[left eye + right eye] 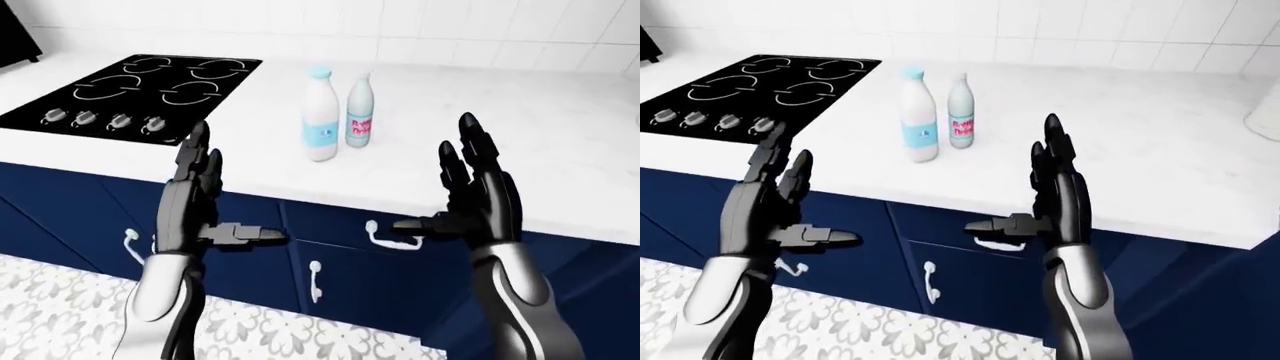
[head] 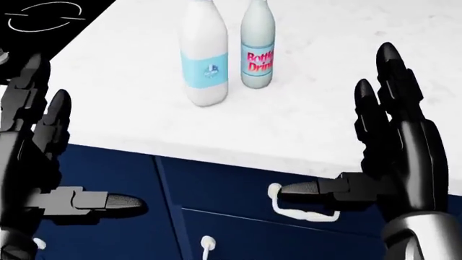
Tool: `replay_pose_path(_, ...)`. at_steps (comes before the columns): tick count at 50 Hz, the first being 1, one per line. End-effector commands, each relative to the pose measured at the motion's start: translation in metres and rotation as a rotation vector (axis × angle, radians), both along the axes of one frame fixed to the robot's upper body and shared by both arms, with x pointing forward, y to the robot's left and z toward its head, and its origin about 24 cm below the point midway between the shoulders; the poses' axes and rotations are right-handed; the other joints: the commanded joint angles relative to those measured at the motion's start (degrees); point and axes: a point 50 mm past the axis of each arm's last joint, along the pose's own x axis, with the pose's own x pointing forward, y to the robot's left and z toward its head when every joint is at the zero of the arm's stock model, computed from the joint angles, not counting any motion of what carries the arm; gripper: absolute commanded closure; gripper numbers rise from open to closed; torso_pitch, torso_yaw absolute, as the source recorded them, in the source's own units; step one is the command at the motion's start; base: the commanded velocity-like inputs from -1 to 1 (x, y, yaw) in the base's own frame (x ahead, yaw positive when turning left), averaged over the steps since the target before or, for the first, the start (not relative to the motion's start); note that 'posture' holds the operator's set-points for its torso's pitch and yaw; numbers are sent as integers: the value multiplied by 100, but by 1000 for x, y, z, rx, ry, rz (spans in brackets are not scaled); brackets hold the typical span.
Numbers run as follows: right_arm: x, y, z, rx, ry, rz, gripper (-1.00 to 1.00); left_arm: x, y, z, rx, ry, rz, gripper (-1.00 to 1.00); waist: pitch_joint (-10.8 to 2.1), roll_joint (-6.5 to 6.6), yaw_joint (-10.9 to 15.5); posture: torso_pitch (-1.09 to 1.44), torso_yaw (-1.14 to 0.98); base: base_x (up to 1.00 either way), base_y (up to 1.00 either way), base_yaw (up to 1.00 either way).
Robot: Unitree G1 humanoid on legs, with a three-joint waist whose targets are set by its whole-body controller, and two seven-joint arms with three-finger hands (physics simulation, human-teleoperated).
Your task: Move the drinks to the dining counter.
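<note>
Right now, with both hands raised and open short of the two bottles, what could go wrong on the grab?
1. The white bottle and the grey bottle stand nearly touching on the counter; fingers closing on one could tip the other.
2. Both are tall and narrow, so a sideways nudge from the left hand or right hand might topple them.
3. The stove lies just left, where a knocked bottle could roll.

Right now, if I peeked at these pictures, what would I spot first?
Two dark robot hands, the left hand and right hand, raised open with fingers spread, low in the left-eye view. Between them, higher up, a tall white bottle with a blue label stands beside a shorter grey bottle with pink lettering on the white counter.
</note>
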Motion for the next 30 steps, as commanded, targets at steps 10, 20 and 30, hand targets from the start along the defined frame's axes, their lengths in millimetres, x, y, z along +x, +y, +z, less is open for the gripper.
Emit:
replay_pose_path(10,-3,5,9,-12,-60,21,-100,-3,4,8,8,-46,18,-100,67,-71,237,0,0,29,0,0)
replay_pose_path(20,-4,5,12,7,-74,21,-100,-4,5,10,10,-48,19,-100,-61,-442,120,0,0,37,0,0)
replay_pose_path(30,-5,2,15,18,-86,9,-100,-3,6,9,10,-49,20,-100,-4,88,136,0,0,13,0,0)
